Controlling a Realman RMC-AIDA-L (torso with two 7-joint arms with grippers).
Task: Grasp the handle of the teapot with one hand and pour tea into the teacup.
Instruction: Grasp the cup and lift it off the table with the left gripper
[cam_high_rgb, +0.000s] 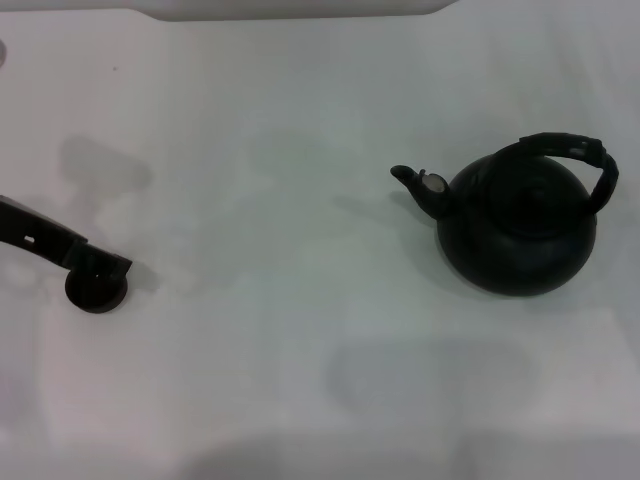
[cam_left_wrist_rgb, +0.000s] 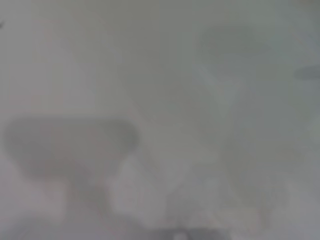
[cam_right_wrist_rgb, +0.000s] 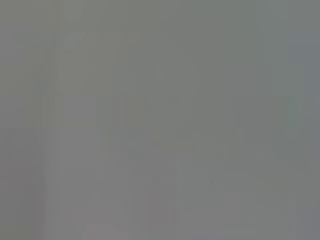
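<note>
While my left gripper sits at the teacup on the left side of the table, whether its fingers are spread or holding the cup I cannot tell. My right gripper is out of view. The teapot stands well apart on the right, spout toward the cup, its handle arched up and free. I should come down onto the arch's top and close squarely. Bare table lies between; the pot stands near the right edge.
</note>
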